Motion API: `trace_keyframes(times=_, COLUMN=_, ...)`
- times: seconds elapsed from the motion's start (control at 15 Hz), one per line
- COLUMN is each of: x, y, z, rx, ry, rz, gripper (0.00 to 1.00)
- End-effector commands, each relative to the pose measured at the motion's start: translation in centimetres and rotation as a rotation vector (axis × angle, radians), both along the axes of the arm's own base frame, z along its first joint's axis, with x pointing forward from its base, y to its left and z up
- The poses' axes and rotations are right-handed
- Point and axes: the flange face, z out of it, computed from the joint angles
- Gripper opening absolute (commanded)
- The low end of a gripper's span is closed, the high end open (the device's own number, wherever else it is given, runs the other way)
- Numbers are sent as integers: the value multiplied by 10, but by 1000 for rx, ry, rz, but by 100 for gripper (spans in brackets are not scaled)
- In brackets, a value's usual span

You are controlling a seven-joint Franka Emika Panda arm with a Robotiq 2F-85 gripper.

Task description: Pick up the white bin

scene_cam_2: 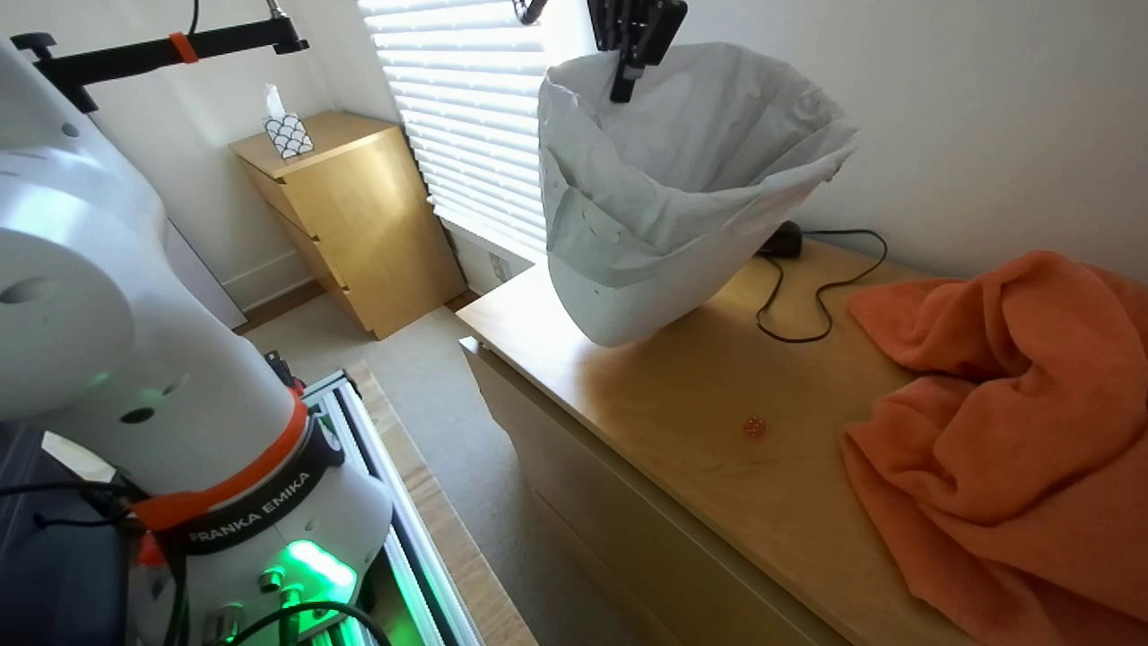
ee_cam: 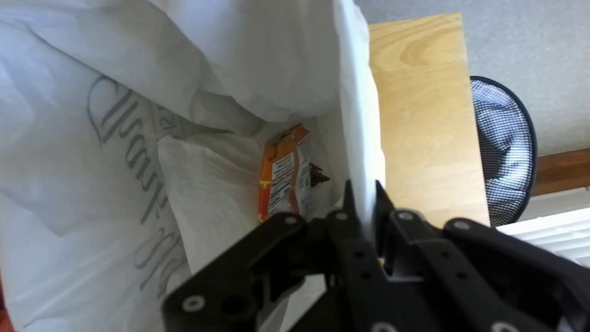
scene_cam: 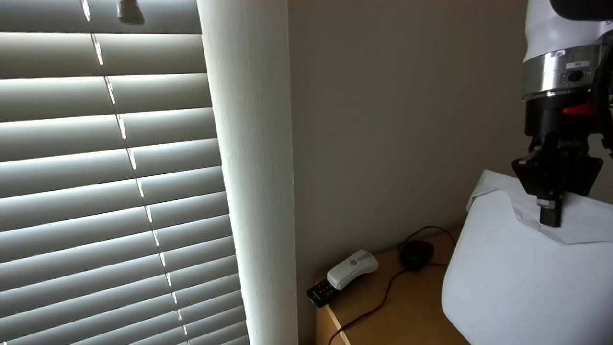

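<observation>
The claw [ee_cam: 364,205] is clamped on the rim of the white bin [scene_cam_2: 619,314], with the edge and its thin liner [scene_cam_2: 762,108] squeezed between the fingers. In the wrist view that edge runs up from the fingers, with the open mouth to the left and, to the right, bare wood [ee_cam: 428,120] with a black mesh basket [ee_cam: 504,152] past its end. In an exterior view one finger [scene_cam_2: 621,88] reaches down inside the mouth, at the far left part of the rim. In an exterior view a finger [scene_cam: 550,215] lies over the liner's folded flap on the outer wall.

The bin's body is below the claw and leans, base low to the left and mouth tipped up to the right, over a wooden top [scene_cam_2: 717,467]; whether its base touches the wood I cannot tell. Deep inside lies an orange wrapper [ee_cam: 281,175].

Just beside the bin, on the far side of the wooden top, sits a corded black device [scene_cam_2: 782,240]. A small reddish piece [scene_cam_2: 754,427] lies nearer, and a bunched orange cloth [scene_cam_2: 1013,431] covers the right. In an exterior view a white handset [scene_cam: 353,269] rests on a black remote [scene_cam: 323,293], left of the bin and well apart from it.
</observation>
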Motion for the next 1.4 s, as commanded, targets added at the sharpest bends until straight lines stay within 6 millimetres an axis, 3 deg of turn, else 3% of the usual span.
trace_keyframes(times=0.0, x=-12, y=8, z=-19, rx=-120, ry=-1, rz=-1, gripper=2)
trace_keyframes(times=0.13, x=-13, y=11, z=-31, rx=-150, ry=10, rz=-5, gripper=2)
trace_keyframes(times=0.47, x=-17, y=19, z=-38, rx=-176, ry=33, rz=12, gripper=2)
trace_keyframes(times=0.53, x=-18, y=20, z=-39, rx=-177, ry=34, rz=16, gripper=7)
trace_keyframes(times=0.6, x=-19, y=21, z=-39, rx=-175, ry=34, rz=21, gripper=32)
trace_keyframes(times=0.67, x=-19, y=22, z=-39, rx=-173, ry=32, rz=24, gripper=33)
trace_keyframes(times=1.07, x=-21, y=20, z=-41, rx=-161, ry=28, rz=33, gripper=78)
trace_keyframes(times=1.2, x=-22, y=17, z=-32, rx=-151, ry=0, rz=37, gripper=93)
trace_keyframes(times=1.33, x=-24, y=14, z=-19, rx=-134, ry=-41, rz=46, gripper=100)
